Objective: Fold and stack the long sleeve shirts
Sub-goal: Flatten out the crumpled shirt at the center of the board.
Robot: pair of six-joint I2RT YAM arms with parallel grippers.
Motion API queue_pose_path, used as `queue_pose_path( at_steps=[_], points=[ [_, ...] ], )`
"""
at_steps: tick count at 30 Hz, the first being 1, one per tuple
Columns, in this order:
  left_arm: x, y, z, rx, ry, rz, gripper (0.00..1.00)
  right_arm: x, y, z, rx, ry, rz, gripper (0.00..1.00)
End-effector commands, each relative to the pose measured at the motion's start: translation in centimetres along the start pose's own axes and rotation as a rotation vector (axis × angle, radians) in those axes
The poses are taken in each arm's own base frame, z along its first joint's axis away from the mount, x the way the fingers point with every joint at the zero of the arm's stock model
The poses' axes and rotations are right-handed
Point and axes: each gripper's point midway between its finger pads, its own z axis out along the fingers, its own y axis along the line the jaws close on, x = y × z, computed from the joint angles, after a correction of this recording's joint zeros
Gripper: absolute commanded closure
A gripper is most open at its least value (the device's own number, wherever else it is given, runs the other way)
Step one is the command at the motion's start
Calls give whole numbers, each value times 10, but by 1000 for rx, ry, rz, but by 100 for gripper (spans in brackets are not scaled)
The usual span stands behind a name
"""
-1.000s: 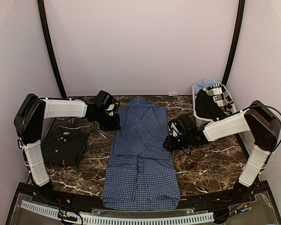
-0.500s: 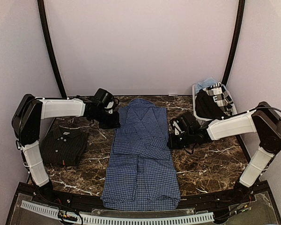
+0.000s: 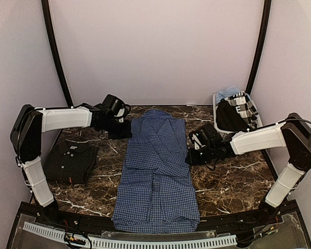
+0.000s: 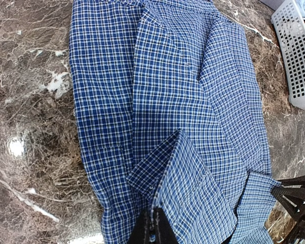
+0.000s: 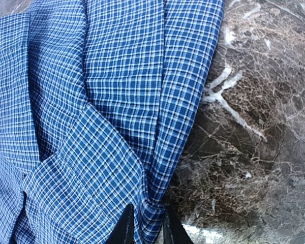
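Dark marble table (image 3: 233,181), pale lilac walls (image 3: 155,46). Left to right on the table: the black shirt (image 3: 71,162) lies folded near the left edge, the blue shirt (image 3: 155,176) lies flat down the middle, and a white basket (image 3: 216,122) of clothes stands far right. The top view hides both sets of jaws, but the wrist views show them: the left gripper (image 4: 152,227) is pinched tight on a raised fold of the blue shirt, and the right gripper (image 5: 146,223) is closed on its puckered right edge.

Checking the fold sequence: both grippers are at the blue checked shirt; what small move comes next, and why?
Probably raise both grippers slightly together. The left gripper and right gripper each pinch one side of the blue shirt, which lies full-length on the table, not yet folded in half.
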Motion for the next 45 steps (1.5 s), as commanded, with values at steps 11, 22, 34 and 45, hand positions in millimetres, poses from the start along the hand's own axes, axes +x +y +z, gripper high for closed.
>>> queue_pose_path(
  at_steps=[11,22,34,45],
  points=[
    [-16,-9,-20,21,-45,14,96,-9,20,-8,-58,-19,-9,75],
    [-17,-12,-16,34,-43,18,96,-9,27,-14,27,-40,-30,73],
    [-20,-12,-18,34,-49,20,96,-13,20,-13,100,-62,-36,99],
    [-46,5,-39,-15,-109,-2,97,-71,22,-57,123,-209,-39,100]
  ],
)
